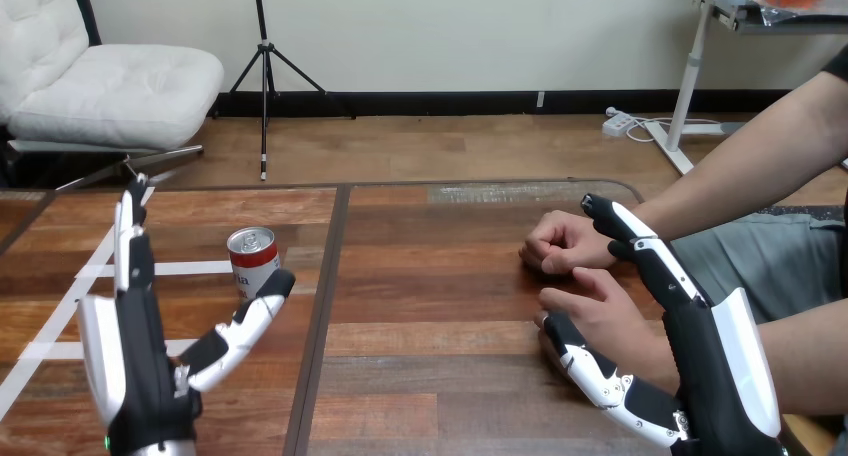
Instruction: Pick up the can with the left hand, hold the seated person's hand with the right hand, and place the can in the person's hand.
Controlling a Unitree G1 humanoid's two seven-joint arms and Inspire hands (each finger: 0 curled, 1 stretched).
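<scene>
A red and white can [252, 261] with a silver top stands upright on the wooden table [430, 306], left of the middle. My left hand [140, 376] is raised just in front of it and to its left, open, with straight fingers pointing up and the thumb reaching toward the can's near side; I cannot tell whether it touches. The person's nearer hand [600, 311] rests on the table at the right, between the thumb and the straight fingers of my right hand [715, 366]. That hand is open, not curled round it.
The person's farther hand [560, 244] lies as a loose fist on the table just behind the nearer one. White tape lines [60, 316] mark the table's left part. A dark seam [325, 296] runs down the table right of the can.
</scene>
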